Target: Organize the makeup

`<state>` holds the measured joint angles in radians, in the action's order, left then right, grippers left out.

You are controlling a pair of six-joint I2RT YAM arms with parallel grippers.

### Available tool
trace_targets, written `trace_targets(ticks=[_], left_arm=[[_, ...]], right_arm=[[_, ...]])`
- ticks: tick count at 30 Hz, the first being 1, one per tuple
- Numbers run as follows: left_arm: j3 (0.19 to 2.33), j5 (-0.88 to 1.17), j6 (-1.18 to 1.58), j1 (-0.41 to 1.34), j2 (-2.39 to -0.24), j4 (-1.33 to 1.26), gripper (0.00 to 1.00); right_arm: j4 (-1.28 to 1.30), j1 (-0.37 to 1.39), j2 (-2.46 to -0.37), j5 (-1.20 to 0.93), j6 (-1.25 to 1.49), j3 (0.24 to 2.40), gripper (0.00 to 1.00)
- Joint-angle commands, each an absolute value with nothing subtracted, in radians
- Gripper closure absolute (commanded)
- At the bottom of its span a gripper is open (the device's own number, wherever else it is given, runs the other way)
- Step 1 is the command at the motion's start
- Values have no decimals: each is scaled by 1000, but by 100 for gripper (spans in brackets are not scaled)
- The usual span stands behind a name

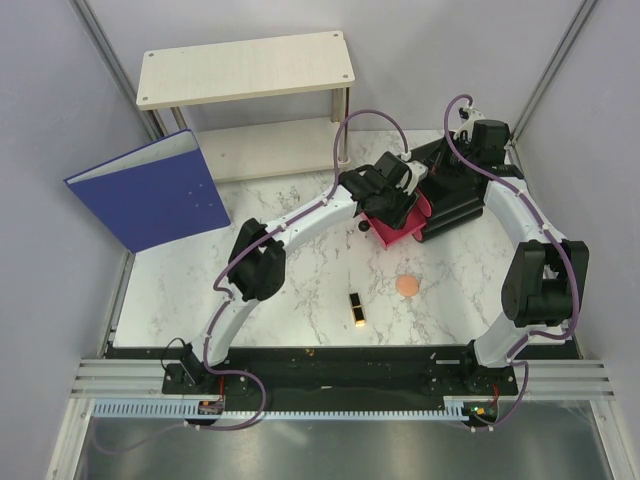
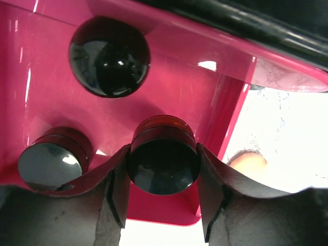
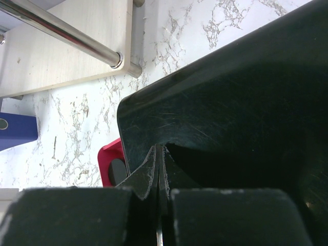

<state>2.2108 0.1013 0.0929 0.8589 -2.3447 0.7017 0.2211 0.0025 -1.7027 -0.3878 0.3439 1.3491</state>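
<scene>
My left gripper is half open around a round black jar in the open pink drawer. A second black jar stands in the drawer to its left. A third round black object shows beyond them. My right gripper is shut against the black organizer box. The peach puff and the black-and-gold lipstick lie on the marble table. The peach tubes are out of view.
A wooden shelf stands at the back of the table. A blue binder leans at the back left. The shelf's metal leg shows in the right wrist view.
</scene>
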Motion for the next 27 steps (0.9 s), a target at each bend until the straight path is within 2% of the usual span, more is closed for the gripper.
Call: trace_targets(ticks=[1, 7, 13, 19, 21, 27], left_arm=[[2217, 51, 120, 856, -2329, 683, 44], [2215, 5, 101, 851, -2293, 692, 31], [2212, -29, 86, 851, -2244, 701, 30], [2151, -14, 63, 879, -2134, 701, 34], [2119, -6, 35, 897, -2096, 696, 40], [1936, 17, 2, 1020, -2075, 680, 44]], right_arm=[[692, 8, -1839, -265, 281, 1229, 100], [693, 6, -1838, -270, 281, 1230, 100], [695, 5, -1836, -268, 278, 1230, 100], [693, 6, -1836, -268, 278, 1224, 100], [692, 8, -1838, -268, 278, 1221, 100], [690, 6, -1844, -270, 278, 1223, 100]])
